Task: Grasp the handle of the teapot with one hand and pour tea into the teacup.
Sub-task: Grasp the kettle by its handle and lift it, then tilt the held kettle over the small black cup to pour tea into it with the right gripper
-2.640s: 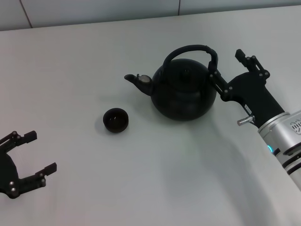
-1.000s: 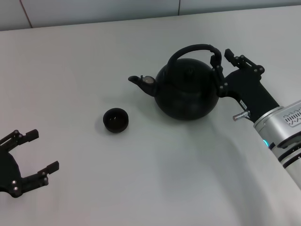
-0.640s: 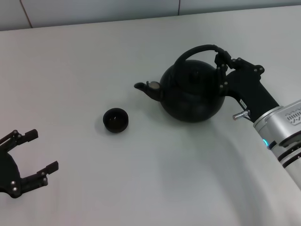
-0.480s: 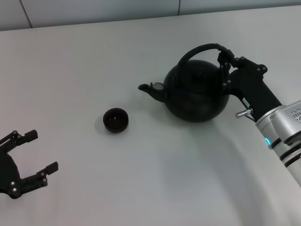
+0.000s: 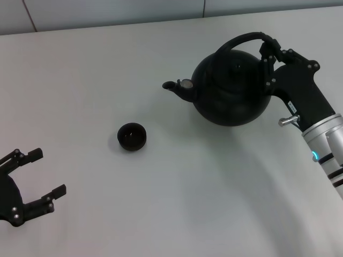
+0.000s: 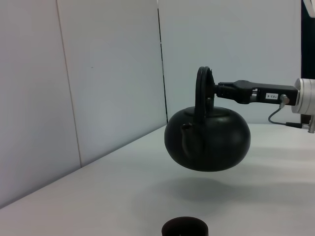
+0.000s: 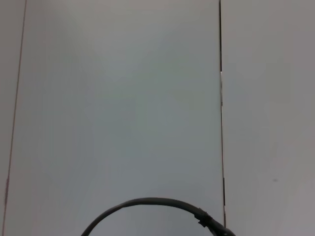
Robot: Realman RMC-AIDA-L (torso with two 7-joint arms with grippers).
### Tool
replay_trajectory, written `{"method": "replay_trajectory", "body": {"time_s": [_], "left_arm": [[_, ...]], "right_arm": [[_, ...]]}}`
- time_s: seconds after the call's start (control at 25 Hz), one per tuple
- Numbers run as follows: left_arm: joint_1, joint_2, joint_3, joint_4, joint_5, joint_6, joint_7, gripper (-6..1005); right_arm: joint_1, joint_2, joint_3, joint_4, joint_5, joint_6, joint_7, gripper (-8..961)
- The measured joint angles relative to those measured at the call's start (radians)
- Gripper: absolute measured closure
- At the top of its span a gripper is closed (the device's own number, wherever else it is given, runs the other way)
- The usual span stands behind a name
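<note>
The right gripper is clamped on the handle and holds the teapot clear of the bench, toward its far right side, spout facing the teacup well apart near the middle. The carry should keep the pot level until the spout hangs over the cup, then tip slowly. The left gripper rests spread at the near left edge.

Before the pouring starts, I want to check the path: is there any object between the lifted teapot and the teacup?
Nothing visible. The right gripper holds the teapot by its handle above the table, and only bare table lies between it and the teacup.
</note>
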Motion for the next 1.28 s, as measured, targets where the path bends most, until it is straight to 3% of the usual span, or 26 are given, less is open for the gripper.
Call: {"method": "replay_trajectory", "body": {"time_s": [1.28], "left_arm": [[-0.002,-0.002,0.000,0.000,-0.001,0.015,0.001,138]], "right_arm": [[0.151,-0.001,-0.017,-0.105,-0.166,0.086,0.093,864]]}}
